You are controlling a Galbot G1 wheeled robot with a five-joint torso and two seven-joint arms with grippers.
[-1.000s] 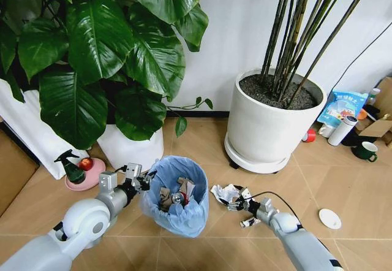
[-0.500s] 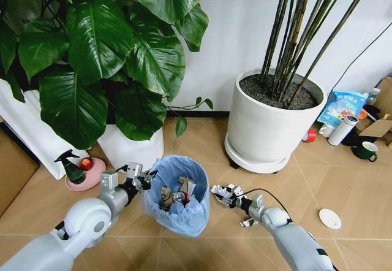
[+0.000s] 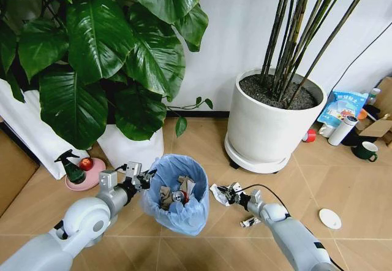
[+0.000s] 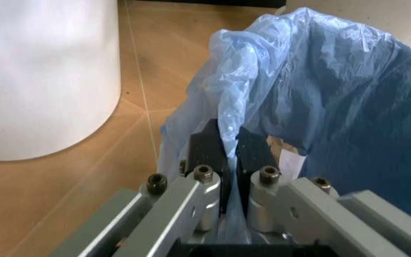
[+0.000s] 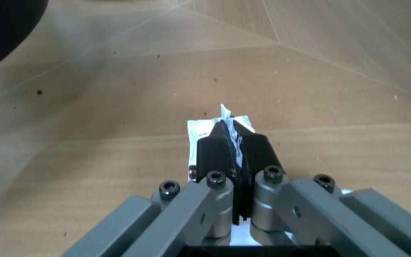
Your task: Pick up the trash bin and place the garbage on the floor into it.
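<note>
the head camera looks forward and down from above on the tan chevron wood floor [image 3: 343, 185]. each wrist camera looks along its own fingers from very near; the left shares the blue-bagged round bin [image 3: 177, 192] [image 4: 320, 85] with it.

Crinkly glossy plastic lines the trash bin [image 3: 177, 192]; the floor [image 3: 343, 185] is matt wood-look.

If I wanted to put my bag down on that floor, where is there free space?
Bare wood-look floor lies between the big white plant pot and the white round lid. It is crowded around the blue-bagged trash bin, where both hands work.
</note>
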